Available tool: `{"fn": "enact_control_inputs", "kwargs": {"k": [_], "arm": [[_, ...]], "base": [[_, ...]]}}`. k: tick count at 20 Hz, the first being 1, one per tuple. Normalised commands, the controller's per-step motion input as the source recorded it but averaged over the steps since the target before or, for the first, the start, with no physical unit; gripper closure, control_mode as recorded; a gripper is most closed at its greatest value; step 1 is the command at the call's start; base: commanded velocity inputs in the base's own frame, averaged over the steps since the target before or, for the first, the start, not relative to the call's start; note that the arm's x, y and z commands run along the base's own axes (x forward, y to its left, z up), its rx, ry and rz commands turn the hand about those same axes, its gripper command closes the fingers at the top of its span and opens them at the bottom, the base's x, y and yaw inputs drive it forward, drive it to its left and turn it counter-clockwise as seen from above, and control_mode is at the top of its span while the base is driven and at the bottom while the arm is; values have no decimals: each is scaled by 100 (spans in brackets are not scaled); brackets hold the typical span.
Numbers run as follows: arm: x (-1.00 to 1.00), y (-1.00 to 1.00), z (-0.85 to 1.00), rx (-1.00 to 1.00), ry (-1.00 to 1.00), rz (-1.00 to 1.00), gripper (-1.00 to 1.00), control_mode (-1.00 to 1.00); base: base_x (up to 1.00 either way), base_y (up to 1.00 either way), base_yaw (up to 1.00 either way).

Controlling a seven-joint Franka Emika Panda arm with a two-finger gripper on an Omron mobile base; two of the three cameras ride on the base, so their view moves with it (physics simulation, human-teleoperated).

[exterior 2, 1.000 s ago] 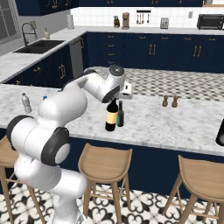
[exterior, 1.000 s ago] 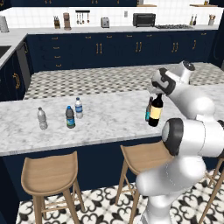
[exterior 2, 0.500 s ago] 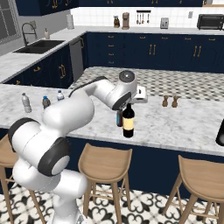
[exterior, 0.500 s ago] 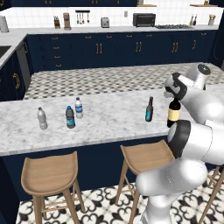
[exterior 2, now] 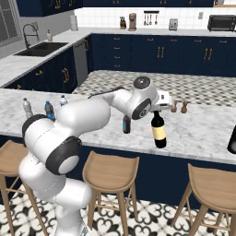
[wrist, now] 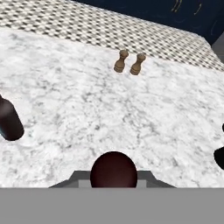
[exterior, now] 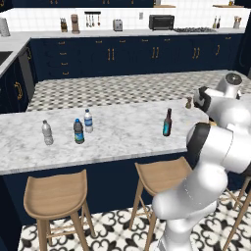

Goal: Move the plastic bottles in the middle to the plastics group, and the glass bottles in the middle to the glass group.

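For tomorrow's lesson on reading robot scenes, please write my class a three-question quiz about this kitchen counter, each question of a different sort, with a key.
1. True or false: the gripper is shut on the neck of the black wine bottle.
2. Multiple choice: where is the brown long-necked bottle? A) standing alone mid-counter B) lying on a stool C) in the sink
3. Fill in: the two stubby brown shakers stand ___ each other on the marble counter.

Key: 1 true; 2 A; 3 beside.

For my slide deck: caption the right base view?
Gripper carries black wine bottle over marble counter toward two stubby brown shakers.
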Motion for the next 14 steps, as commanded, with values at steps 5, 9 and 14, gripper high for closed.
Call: {"fn": "enact_control_inputs", "kwargs": {"k": [5, 9, 14], "arm": [[12, -79, 0, -12, 0, -11, 100, -100], [20, -81, 0, 0, 0, -8, 100, -100], [26, -72, 0, 1, 0, -1, 100, -100]], "base": [[0, 0, 0], [0, 0, 0], [0, 0, 0]]}}
